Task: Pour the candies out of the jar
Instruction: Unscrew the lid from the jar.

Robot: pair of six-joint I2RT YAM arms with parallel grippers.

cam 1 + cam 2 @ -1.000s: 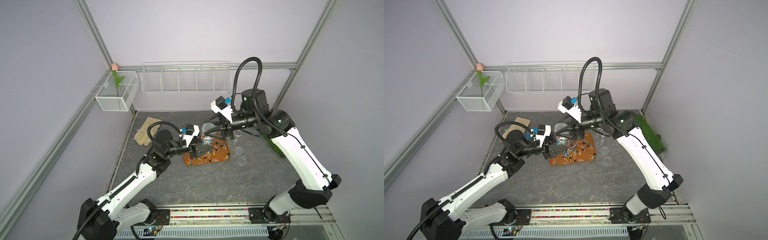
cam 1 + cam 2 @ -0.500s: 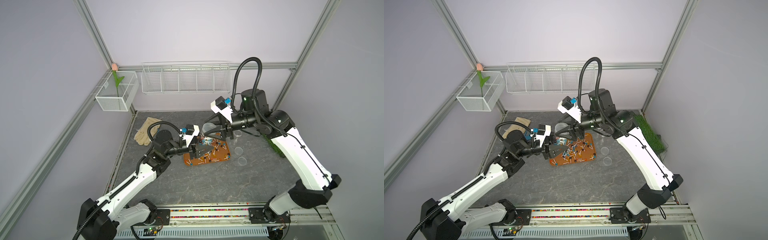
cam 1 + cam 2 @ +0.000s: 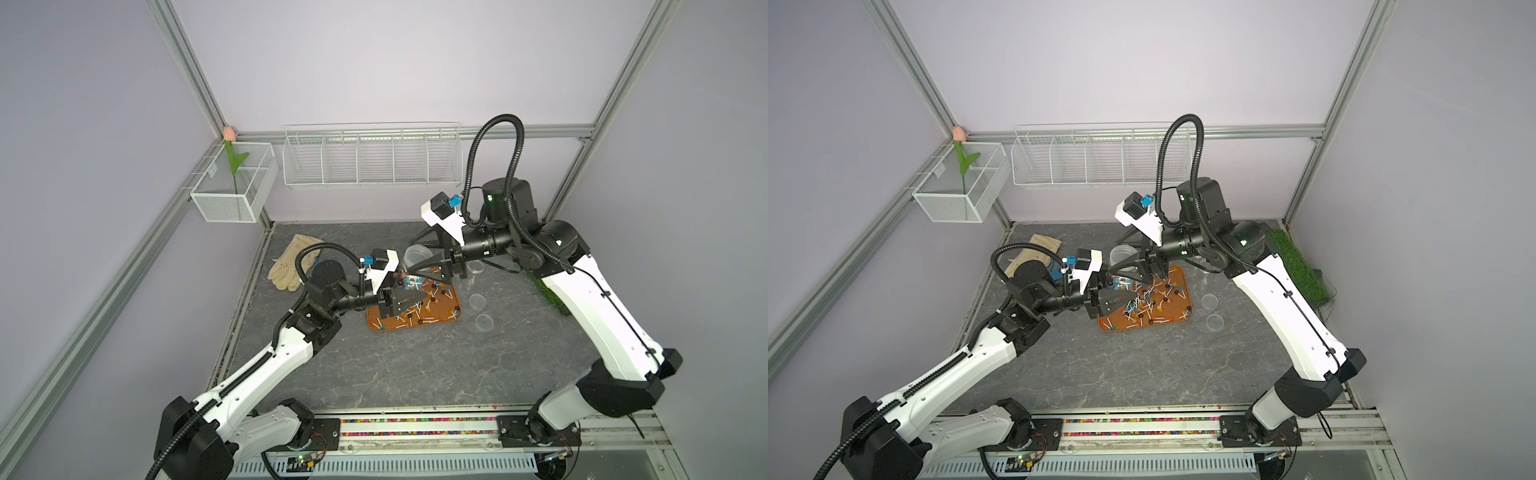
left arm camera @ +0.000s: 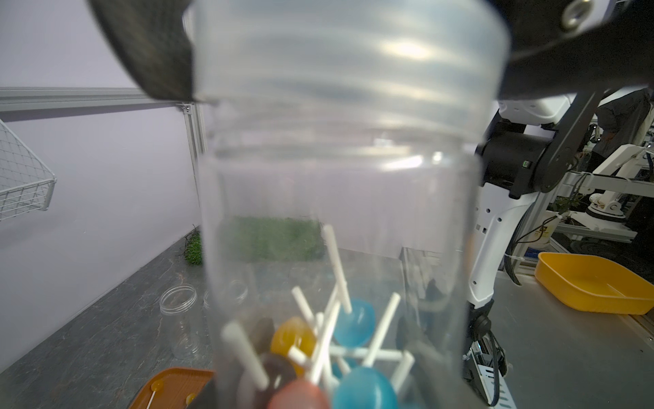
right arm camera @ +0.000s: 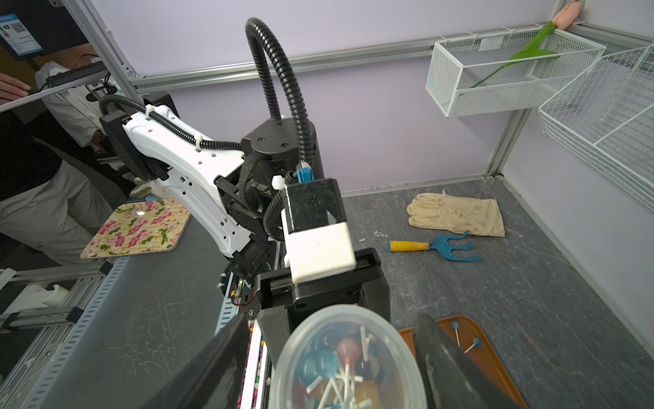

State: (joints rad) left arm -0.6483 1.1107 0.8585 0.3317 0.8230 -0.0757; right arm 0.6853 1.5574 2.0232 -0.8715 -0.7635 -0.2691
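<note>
Grey tabletop (image 3: 415,374); candies (image 5: 454,324) on tray (image 5: 492,364), more in jar (image 4: 336,212) clamped by left gripper (image 3: 409,297); right gripper (image 3: 409,258) splayed.

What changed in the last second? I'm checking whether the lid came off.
Almost nothing: the right gripper seems to have opened slightly around the lid, which is still on. The left gripper still holds the jar; arms and candies on the tray unmoved.
</note>
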